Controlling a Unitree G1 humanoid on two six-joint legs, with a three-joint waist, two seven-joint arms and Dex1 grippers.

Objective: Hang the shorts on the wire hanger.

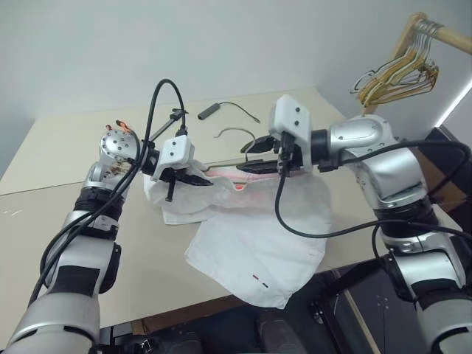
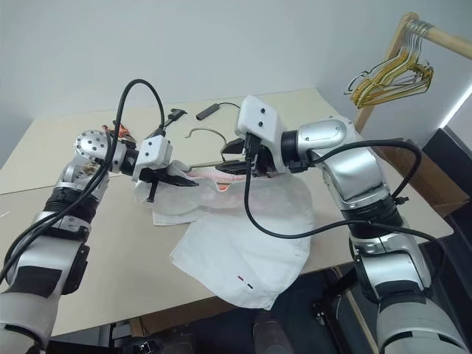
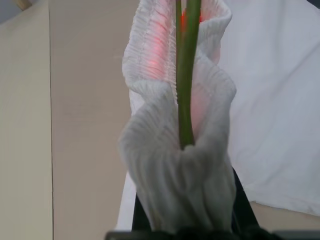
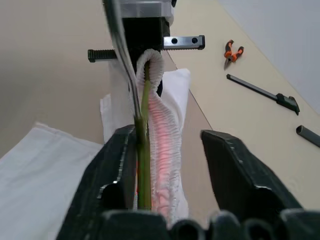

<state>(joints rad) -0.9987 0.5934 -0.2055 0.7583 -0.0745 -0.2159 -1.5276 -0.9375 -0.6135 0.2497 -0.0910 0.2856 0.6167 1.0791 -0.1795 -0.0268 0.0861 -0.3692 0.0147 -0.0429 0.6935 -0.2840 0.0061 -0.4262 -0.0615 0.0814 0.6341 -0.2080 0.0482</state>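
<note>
White shorts [image 1: 258,251], no legible txt

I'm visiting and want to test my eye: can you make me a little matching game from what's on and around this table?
Things:
1. shorts
2. pliers
3. bunch of hangers
4. right end effector

States:
a. hanging on a wooden rail
b. open, waistband between its fingers
c. white, draped over the table's front edge
d. orange-handled, lying on the table

Pairs: 1-c, 2-d, 3-a, 4-b
</note>
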